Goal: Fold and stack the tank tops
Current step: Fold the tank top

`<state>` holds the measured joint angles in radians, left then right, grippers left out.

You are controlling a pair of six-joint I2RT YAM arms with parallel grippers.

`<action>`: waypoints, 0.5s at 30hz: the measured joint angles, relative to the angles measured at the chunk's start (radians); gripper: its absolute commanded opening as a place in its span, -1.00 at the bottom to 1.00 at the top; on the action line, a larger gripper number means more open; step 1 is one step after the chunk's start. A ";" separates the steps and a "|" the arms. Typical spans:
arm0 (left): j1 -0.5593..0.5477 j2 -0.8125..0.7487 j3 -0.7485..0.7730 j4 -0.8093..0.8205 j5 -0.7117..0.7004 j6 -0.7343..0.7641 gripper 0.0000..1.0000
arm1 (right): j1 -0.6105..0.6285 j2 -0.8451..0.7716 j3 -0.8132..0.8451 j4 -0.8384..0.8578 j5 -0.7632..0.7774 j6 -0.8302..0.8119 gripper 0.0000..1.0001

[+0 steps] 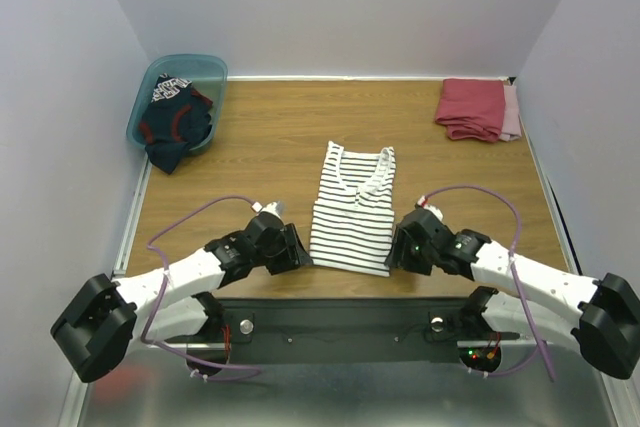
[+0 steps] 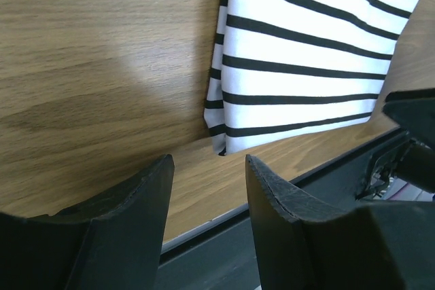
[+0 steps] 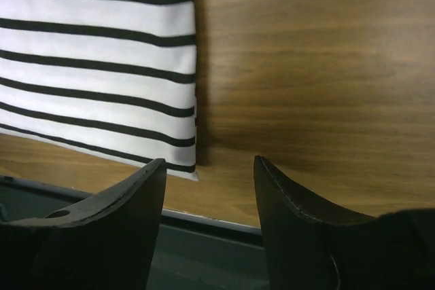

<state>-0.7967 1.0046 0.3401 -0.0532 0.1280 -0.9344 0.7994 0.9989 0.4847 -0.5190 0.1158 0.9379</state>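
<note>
White walls close in a wooden desk [image 1: 270, 137] on three sides. On the desk, near its front edge and about in the middle, the white tank top with thin dark stripes [image 1: 352, 212] lies flat, with its neckline toward the far wall and its hem toward the arms. The navy tank top with red trim [image 1: 172, 127] is crumpled inside a teal bin [image 1: 190, 59] at the far left corner, and part of it hangs over the near rim of the bin. At the far right corner lies a folded red cloth [image 1: 470, 107], well apart from both tops.

The left arm [image 1: 180, 277] reaches to the lower left corner of the striped top. The left jaws stand apart with that corner at the opening between their tips, and they hold nothing. The right arm [image 1: 530, 277] reaches to the lower right corner in the same way. The right jaws also stand apart and empty, on either side of the hem corner and not touching the cloth.
</note>
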 measured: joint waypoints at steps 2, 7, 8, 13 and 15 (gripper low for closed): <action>0.000 0.004 0.000 0.015 0.003 0.000 0.15 | 0.000 -0.027 -0.032 -0.006 -0.023 0.044 0.19; 0.000 0.052 0.000 0.055 0.011 0.001 0.13 | 0.000 -0.054 -0.074 0.003 -0.064 0.125 0.10; 0.000 0.061 0.000 0.064 0.014 0.001 0.12 | 0.000 -0.058 -0.083 0.011 -0.076 0.143 0.10; 0.000 0.081 -0.001 0.103 0.024 -0.001 0.09 | 0.000 -0.078 -0.116 0.065 -0.123 0.195 0.08; 0.000 0.081 -0.006 0.115 0.026 -0.004 0.03 | 0.000 -0.084 -0.129 0.089 -0.140 0.212 0.04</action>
<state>-0.7967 1.0855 0.3344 0.0620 0.1543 -0.9386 0.7994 0.9154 0.3553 -0.4297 -0.0238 1.1503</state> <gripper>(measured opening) 0.552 0.539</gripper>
